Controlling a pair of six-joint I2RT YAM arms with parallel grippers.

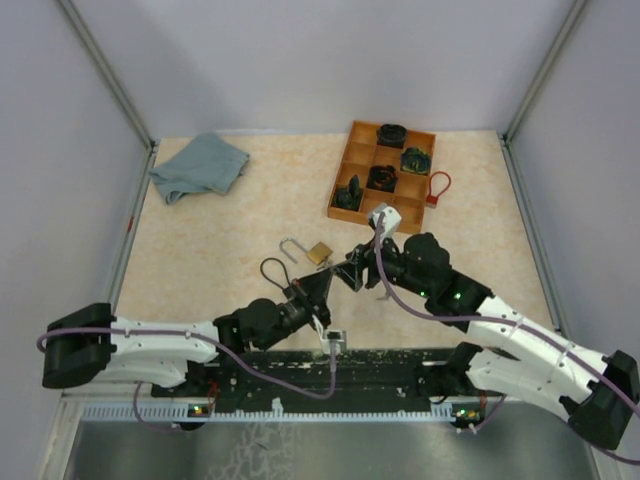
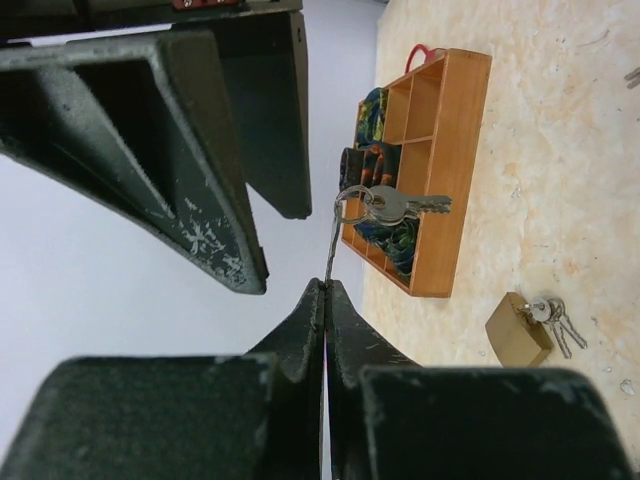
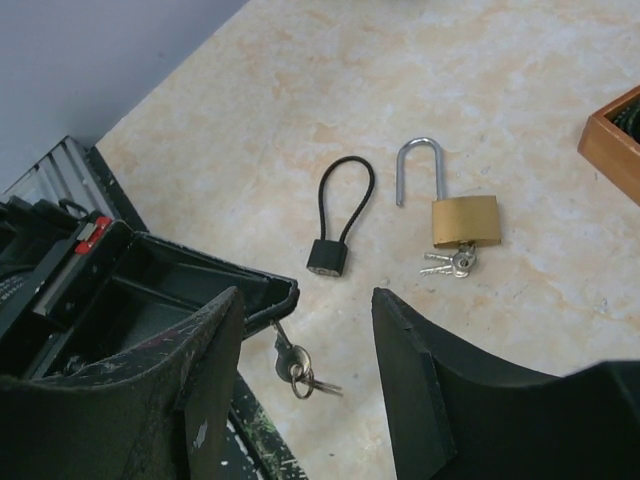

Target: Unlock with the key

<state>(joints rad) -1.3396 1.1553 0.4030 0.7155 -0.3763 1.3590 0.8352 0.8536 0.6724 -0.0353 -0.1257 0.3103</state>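
Two tools: left tool (image 2: 325,296) clenched on key (image 2: 331,250) (spare key (image 2: 405,205) dangling), right tool (image 3: 308,302) parted

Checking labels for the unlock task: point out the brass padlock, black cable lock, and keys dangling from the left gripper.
brass padlock (image 3: 465,220): right wrist view, centre of the brass body.
black cable lock (image 3: 328,257): right wrist view, black body under the loop.
keys (image 2: 390,204): left wrist view, head of the silver key.
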